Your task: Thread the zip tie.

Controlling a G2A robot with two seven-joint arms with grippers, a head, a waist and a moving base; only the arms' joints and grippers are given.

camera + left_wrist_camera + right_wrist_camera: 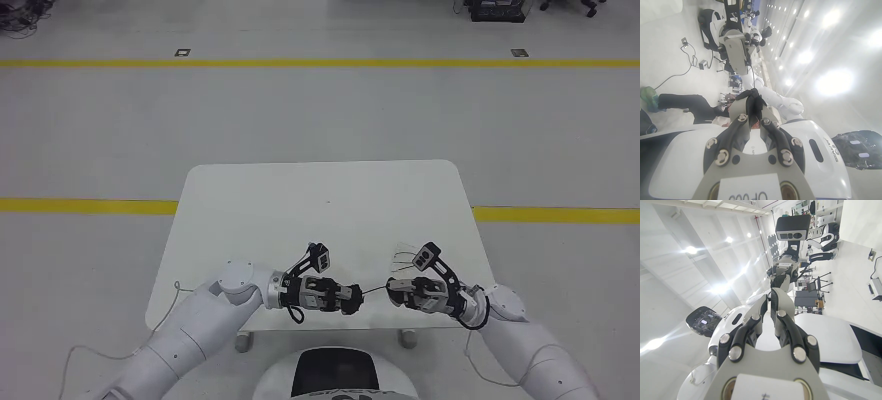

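Note:
A thin black zip tie (373, 290) stretches between my two grippers, which face each other above the front edge of the white table (320, 200). My left gripper (352, 298) is shut on one end; in the left wrist view its black pads (750, 102) pinch together and the zip tie (752, 75) runs away from them toward the other arm. My right gripper (392, 289) holds the other end. In the right wrist view its fingertips (770, 293) meet on a small dark piece, with the left arm's gripper (780, 275) just beyond.
A small pale bundle (403, 252) lies on the table beside the right arm. The far and middle parts of the tabletop are bare. Yellow floor lines (90, 206) run behind the table.

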